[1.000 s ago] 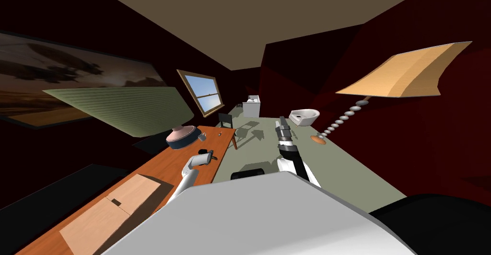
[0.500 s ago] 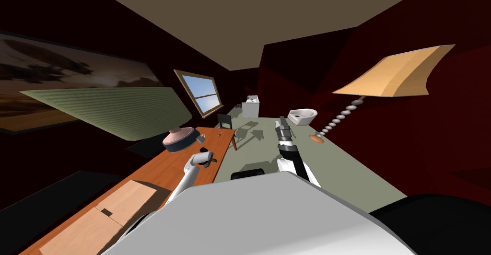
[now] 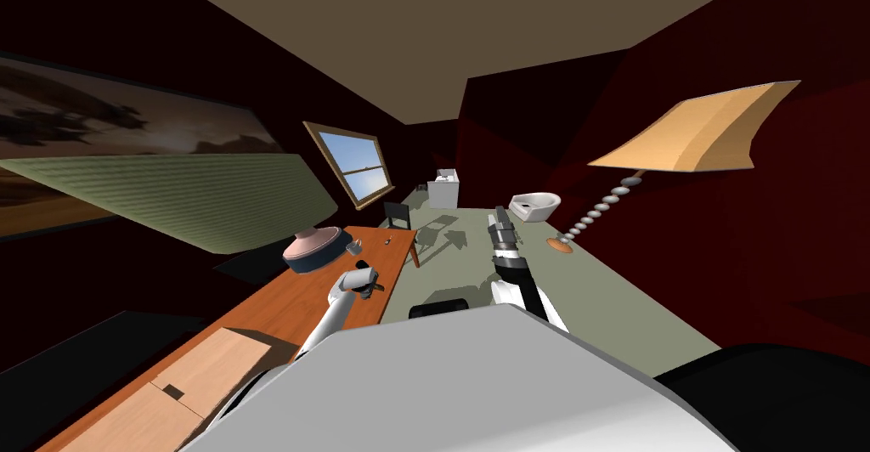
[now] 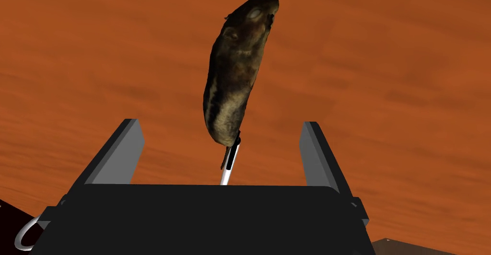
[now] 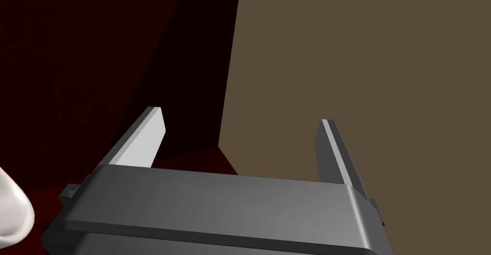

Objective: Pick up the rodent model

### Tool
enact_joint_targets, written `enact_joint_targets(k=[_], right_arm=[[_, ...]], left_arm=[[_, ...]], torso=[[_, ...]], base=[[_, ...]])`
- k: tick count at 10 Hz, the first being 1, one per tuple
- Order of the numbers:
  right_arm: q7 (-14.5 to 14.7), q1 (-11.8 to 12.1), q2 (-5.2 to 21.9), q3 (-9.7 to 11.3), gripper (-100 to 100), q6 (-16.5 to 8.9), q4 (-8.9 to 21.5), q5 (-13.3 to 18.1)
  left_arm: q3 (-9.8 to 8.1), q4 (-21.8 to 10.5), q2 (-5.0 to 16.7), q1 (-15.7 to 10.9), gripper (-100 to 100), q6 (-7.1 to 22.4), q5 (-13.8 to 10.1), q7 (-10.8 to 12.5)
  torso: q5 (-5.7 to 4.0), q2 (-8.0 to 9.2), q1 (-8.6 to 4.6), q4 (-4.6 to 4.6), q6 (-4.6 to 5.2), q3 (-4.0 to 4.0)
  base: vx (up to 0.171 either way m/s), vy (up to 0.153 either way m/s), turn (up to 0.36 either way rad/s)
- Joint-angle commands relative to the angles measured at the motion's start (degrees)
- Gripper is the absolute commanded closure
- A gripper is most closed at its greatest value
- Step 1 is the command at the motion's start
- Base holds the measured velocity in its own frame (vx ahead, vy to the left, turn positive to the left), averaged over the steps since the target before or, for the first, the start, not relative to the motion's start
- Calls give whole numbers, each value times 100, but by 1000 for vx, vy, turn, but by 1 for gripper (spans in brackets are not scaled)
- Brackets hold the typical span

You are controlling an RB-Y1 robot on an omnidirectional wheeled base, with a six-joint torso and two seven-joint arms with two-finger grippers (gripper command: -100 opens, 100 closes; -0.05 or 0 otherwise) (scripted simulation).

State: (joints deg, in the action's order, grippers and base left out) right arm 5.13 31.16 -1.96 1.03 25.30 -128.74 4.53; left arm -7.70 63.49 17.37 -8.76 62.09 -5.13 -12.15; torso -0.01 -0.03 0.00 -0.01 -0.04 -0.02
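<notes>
The rodent [image 4: 237,70], dark brown with a paler belly, lies stretched out on the orange-brown wood table [image 4: 383,75], head pointing away from the left gripper [image 4: 220,123]. That gripper hangs just over the tabletop with its fingers [image 4: 120,151] spread wide. The rodent's rear end sits between the fingertips and touches neither, and most of its body lies beyond them. A thin white and black stick runs from its rear toward the gripper's body. In the head view the table [image 3: 280,302] runs along the left wall from near to far. A tan box [image 3: 183,379] sits at its near end, and a lamp with a pink and dark blue base [image 3: 312,248] and a broad green shade [image 3: 187,192] stands farther along. Small items at the far end are too small to tell. A dark chair [image 3: 398,213] stands at the table's far end. The walls are dark red, with a painting [image 3: 102,124] and a window [image 3: 355,163] on the left, under a brown ceiling [image 3: 476,31]. On the grey-green floor [image 3: 459,268] to the right stand a floor lamp [image 3: 692,128] with an orange shade and a white basin [image 3: 537,206], and a white cabinet [image 3: 443,189] stands far off. The right gripper [image 3: 499,215] reaches forward over the floor, its fingers [image 5: 144,137] wide apart with nothing between them.
</notes>
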Motion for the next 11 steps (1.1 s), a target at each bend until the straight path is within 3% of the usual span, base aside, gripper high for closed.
enact_joint_targets(k=[1,4,6,7,11], right_arm=[[0,0,0,0,0,0,0,0],[0,0,0,0,0,0,0,0],[0,0,0,0,0,0,0,0],[0,0,0,0,0,0,0,0],[0,0,0,0,0,0,0,0]], left_arm=[[19,-143,-26,11,-100,-159,23,25],[58,-428,-78,32,-100,-476,68,75],[58,-388,-77,56,-100,-454,64,73],[58,-400,-79,55,100,-468,63,73],[61,-400,-78,59,100,-460,65,69]], torso=[[0,0,0,0,0,0],[2,-9,8,-2,0,-5],[1,-7,5,-2,0,-4],[2,-4,5,-1,1,-3],[6,-8,11,0,2,-4]], base=[[19,14,-10],[33,24,-9],[19,11,-3],[0,0,0],[0,0,0]])
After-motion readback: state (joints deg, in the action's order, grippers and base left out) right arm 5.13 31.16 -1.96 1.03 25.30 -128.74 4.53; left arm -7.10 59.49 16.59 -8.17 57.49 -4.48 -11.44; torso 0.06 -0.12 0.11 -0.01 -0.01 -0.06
